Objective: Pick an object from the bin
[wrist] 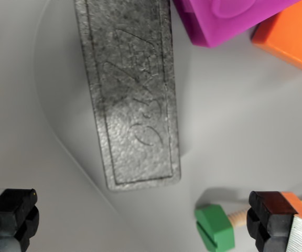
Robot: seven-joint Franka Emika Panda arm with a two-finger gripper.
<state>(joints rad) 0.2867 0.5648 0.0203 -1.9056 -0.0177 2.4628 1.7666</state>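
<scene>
Wrist view: bin interior, four items over a pale grey floor.

You look straight down into the bin (235, 115), whose smooth light-grey floor curves up into a wall at the wrist view's left; nothing of the room beyond shows. The gripper (143, 218) hangs with jaws spread wide and empty, black fingertips (14, 212) at the two lower corners. Between them, higher in frame, lies a flat grey textured strip (132, 94) with embossed lettering you cannot read. A magenta block (227, 18) and an orange block (292, 37) sit at top right, cut off by the edge. A green screw head (214, 227) on a wooden shaft rests just beside the right fingertip.
</scene>
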